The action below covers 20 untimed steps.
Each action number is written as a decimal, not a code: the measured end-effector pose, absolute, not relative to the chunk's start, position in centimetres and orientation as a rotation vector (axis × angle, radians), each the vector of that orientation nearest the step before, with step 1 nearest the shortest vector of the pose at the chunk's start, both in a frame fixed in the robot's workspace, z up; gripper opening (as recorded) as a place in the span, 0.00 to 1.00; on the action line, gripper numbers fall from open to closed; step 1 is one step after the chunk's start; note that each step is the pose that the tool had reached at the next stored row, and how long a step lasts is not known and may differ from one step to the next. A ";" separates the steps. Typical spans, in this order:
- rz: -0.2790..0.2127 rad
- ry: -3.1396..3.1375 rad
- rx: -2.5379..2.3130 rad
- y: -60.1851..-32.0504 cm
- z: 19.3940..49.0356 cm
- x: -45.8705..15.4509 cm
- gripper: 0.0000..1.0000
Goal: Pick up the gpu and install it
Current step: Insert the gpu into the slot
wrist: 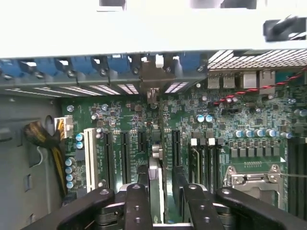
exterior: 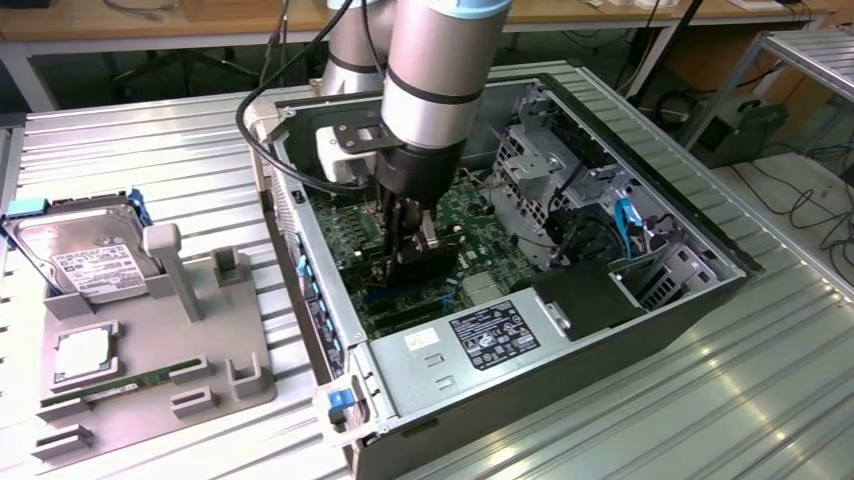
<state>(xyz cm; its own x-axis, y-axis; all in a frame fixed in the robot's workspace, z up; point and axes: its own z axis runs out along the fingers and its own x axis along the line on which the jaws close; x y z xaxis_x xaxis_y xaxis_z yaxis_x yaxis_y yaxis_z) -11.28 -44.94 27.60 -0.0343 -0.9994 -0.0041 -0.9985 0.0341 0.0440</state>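
Gripper (wrist: pixel 160 201) is inside the PC case (exterior: pixel 694 300), fingers (wrist: pixel 138 203) apart w/ nothing clamped. The gpu (wrist: pixel 156 167) stands on edge between them, in a motherboard (wrist: pixel 230 120) slot.

The single arm (exterior: pixel 427 80) descends steeply from the far edge of the desk, its grey cylindrical forearm near vertical. The wrist block sits directly below, carrying a white camera housing on the side toward the exterior view's left. The gripper (exterior: pixel 416 262) points straight down, set low inside the open case. In the wrist view the gripper (wrist: pixel 163 201) shows two black fingers (wrist: pixel 138 206) standing parted, with a narrow gap between them; a thin upright card edge stands within that gap.
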 end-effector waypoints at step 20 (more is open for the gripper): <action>-0.076 -2.222 2.157 -44.8 28.1 -9.3 0.11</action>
<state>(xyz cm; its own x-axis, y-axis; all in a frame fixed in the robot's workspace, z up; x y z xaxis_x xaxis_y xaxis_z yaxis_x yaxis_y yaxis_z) -9.29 -44.81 28.12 -0.0298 -0.9996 -0.0027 -0.9974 0.0295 0.0658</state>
